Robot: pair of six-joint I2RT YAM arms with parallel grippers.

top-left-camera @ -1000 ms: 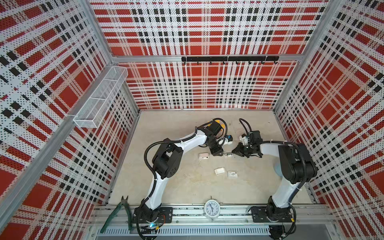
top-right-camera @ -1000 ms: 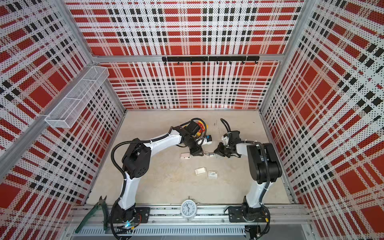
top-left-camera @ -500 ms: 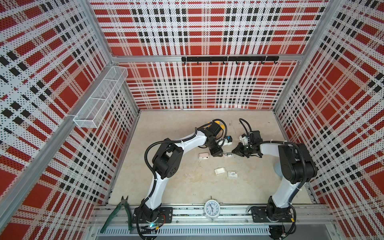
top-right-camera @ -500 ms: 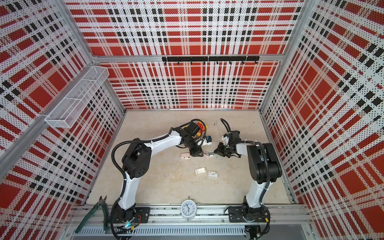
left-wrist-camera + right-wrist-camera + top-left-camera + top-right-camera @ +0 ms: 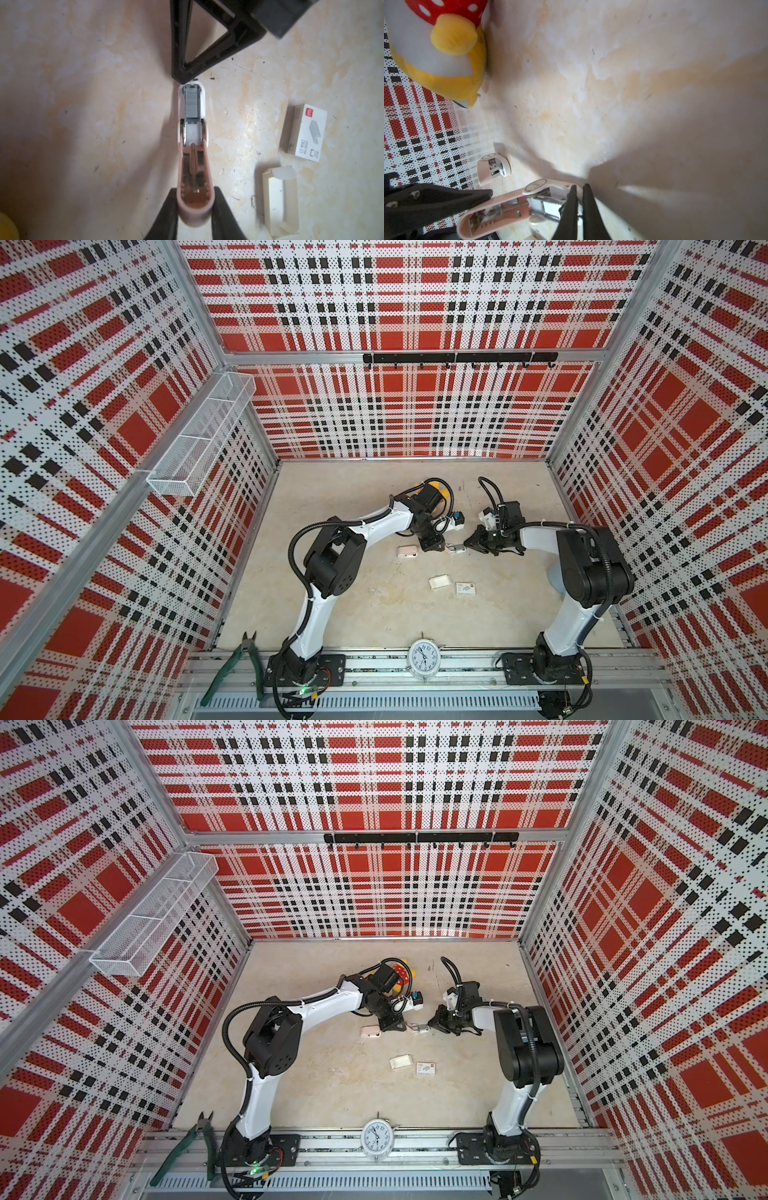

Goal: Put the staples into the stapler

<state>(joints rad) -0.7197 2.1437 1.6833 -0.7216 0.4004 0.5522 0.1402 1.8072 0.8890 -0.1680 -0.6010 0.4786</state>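
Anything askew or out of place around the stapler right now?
The staples sit straight in the open stapler. Only oddities: an opened cardboard tray lies beside the printed staple box, and a second stapler lies loose nearby.

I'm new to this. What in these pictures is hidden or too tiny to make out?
- Staples: too small in both top views.
- Whether the right claw touches them: in the left wrist view, its tip overlaps the front of the stapler.
- Plush toy: cut by the edge in the right wrist view, behind the left arm in top views.
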